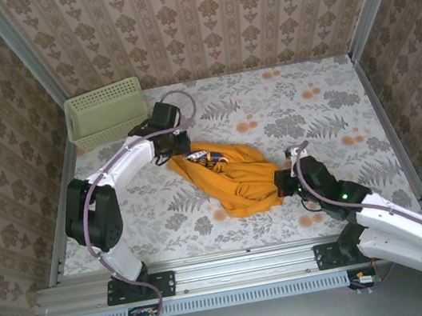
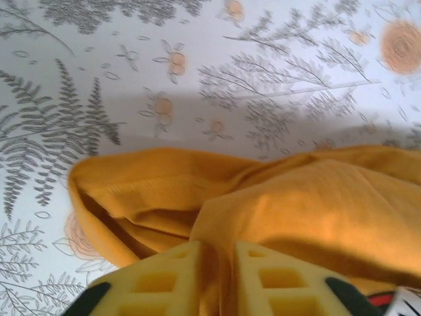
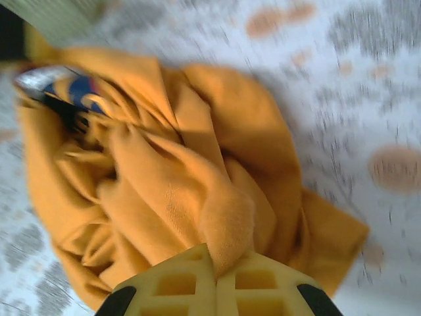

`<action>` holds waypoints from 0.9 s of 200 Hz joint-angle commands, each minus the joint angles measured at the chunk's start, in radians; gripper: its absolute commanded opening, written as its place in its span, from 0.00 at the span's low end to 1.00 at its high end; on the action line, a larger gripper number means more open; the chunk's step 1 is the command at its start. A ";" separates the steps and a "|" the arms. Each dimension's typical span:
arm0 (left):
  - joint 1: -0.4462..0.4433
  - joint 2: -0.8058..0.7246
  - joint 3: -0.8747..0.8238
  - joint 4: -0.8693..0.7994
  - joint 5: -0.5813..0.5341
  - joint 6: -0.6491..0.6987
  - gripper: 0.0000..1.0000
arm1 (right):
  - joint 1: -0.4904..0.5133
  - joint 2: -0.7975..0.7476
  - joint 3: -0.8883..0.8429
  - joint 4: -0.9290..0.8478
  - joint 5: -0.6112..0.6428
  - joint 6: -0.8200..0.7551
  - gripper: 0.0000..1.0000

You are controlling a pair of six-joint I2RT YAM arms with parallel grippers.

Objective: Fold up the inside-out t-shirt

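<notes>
The crumpled orange-yellow cloth t-shirt is held bunched over the middle of the floral-patterned surface. The left hand pinches its far-left end. The right hand is clamped on a fold at its right edge.

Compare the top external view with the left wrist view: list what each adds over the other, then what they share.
Top external adds: the pale green mesh basket at the far left corner, and the right end effector at the right edge of the orange-yellow t-shirt.
Left wrist adds: a close look at the left end effector pinching a fold of cloth between its yellow fingers, beside an open hem.
Shared: the t-shirt, bunched rather than flat, held over the floral table.
</notes>
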 commanded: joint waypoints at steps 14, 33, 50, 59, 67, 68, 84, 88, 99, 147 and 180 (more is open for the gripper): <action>-0.125 -0.108 -0.028 -0.040 -0.043 0.123 0.51 | 0.001 0.073 0.093 -0.155 0.098 0.016 0.54; -0.150 -0.124 -0.054 -0.032 -0.038 0.136 0.63 | 0.002 0.089 0.188 -0.222 0.115 -0.069 0.72; -0.126 -0.128 -0.098 0.004 -0.006 0.113 0.70 | 0.010 0.136 0.268 -0.238 0.083 -0.135 0.80; -0.088 -0.132 -0.133 0.048 0.076 0.080 0.70 | 0.011 0.179 0.309 -0.246 0.067 -0.162 0.82; -0.052 -0.143 -0.176 0.102 0.141 0.042 0.70 | 0.013 0.226 0.346 -0.250 0.053 -0.186 0.83; -0.048 -0.145 -0.180 0.108 0.147 0.038 0.70 | 0.013 0.230 0.350 -0.250 0.051 -0.189 0.83; -0.026 -0.165 -0.229 0.168 0.166 0.025 0.71 | 0.021 0.336 0.418 -0.250 0.025 -0.231 0.84; -0.027 -0.164 -0.230 0.166 0.163 0.031 0.72 | 0.025 0.363 0.434 -0.250 0.017 -0.239 0.84; -0.026 -0.157 -0.230 0.167 0.175 0.043 0.74 | 0.040 0.436 0.480 -0.248 0.002 -0.265 0.84; -0.001 -0.109 -0.245 0.217 0.261 0.019 0.75 | 0.123 0.692 0.580 -0.203 0.072 -0.336 0.81; -0.001 -0.064 -0.204 0.211 0.272 0.009 0.57 | 0.129 0.740 0.603 -0.213 0.182 -0.324 0.61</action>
